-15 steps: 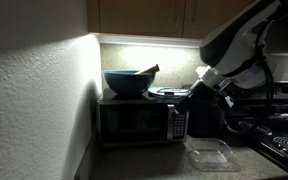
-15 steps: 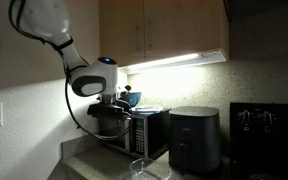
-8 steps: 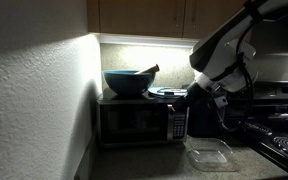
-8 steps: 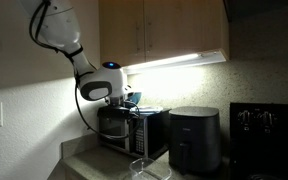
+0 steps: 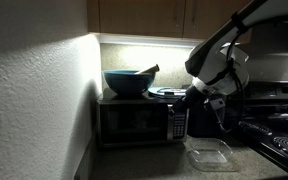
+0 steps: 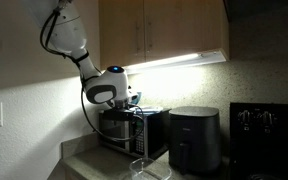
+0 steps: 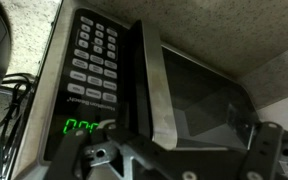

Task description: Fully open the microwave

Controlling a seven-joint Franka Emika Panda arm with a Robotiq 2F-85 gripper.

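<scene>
The round blue bowl (image 5: 127, 82) on the dark grey-black glass-door microwave (image 5: 139, 122) holds a light tan utensil (image 5: 150, 70). The Robotiq gripper (image 7: 181, 152), fingers apart, has shifted slightly.

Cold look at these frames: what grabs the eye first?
The white robot arm reaches down to the microwave in the counter corner, lit by the under-cabinet light. In the wrist view the green display glows below the keypad, and the door handle seems to stand slightly proud of that panel. A blue bowl sits on top of the microwave.
</scene>
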